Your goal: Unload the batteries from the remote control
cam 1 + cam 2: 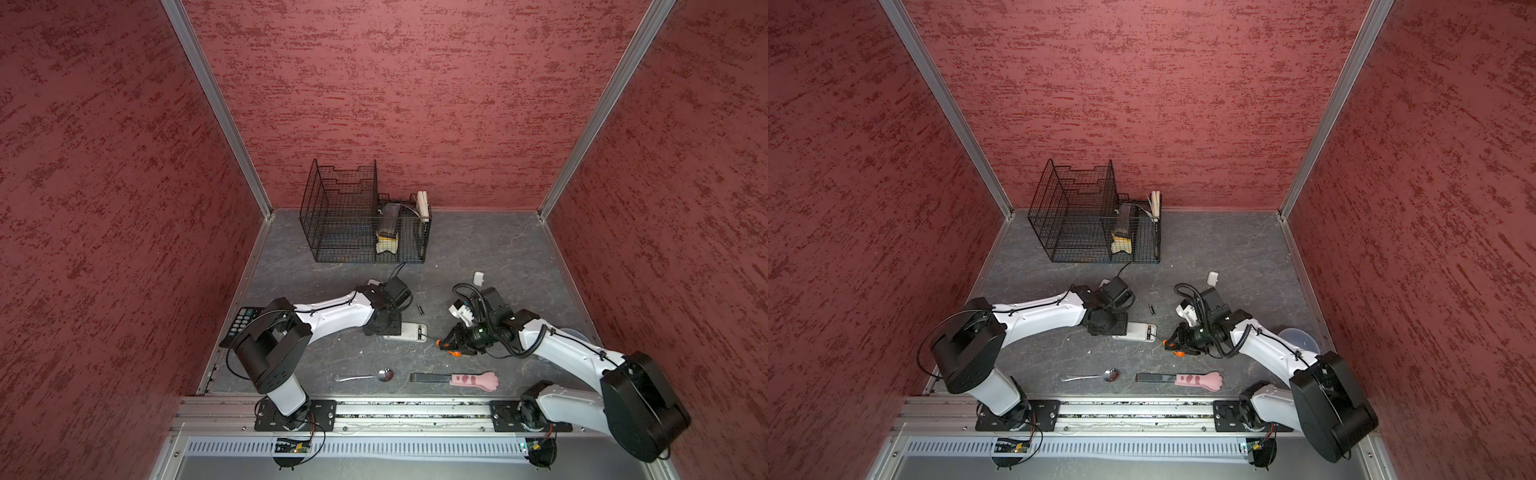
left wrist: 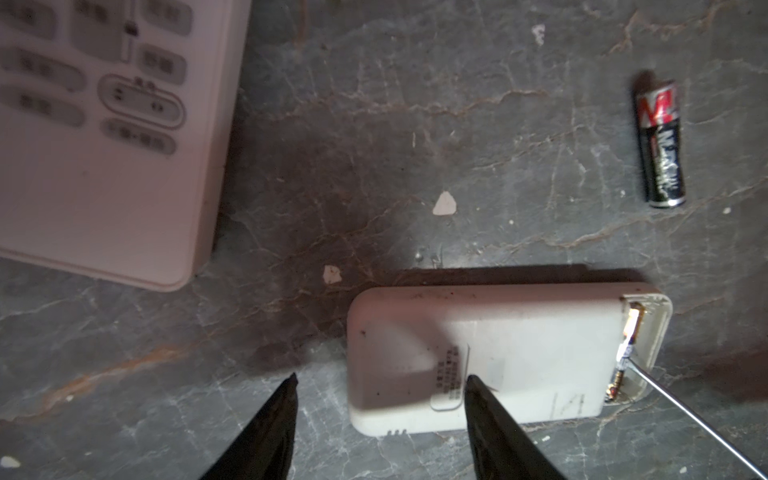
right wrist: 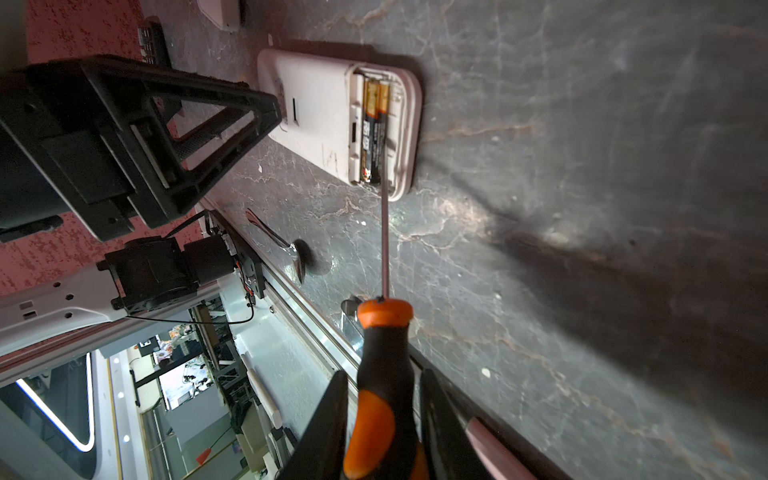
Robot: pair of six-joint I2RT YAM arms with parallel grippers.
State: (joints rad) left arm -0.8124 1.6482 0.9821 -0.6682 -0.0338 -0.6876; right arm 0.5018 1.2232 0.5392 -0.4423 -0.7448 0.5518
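The white remote control (image 1: pixel 409 332) (image 1: pixel 1139 332) lies face down with its battery compartment uncovered at the right end. Two black batteries with gold ends (image 3: pixel 373 129) sit side by side in it, and they also show edge-on in the left wrist view (image 2: pixel 628 345). One more battery (image 1: pixel 420 309) (image 2: pixel 660 145) lies loose on the table just behind the remote. My left gripper (image 2: pixel 381 379) (image 1: pixel 388 328) is open, with one finger over the remote's left end and the other beside it. My right gripper (image 3: pixel 384 374) (image 1: pixel 451 343) is shut on an orange-and-black screwdriver (image 3: pixel 386 374), whose tip is at the near end of the batteries.
A second white remote (image 2: pixel 104 124) lies buttons up near my left gripper. A black wire basket (image 1: pixel 361 220) stands at the back. A spoon (image 1: pixel 374 376) and a pink paw-shaped tool (image 1: pixel 473 380) lie near the front edge. A small white cover (image 1: pixel 478 277) lies behind my right arm, and a black keypad (image 1: pixel 245 320) at the left edge.
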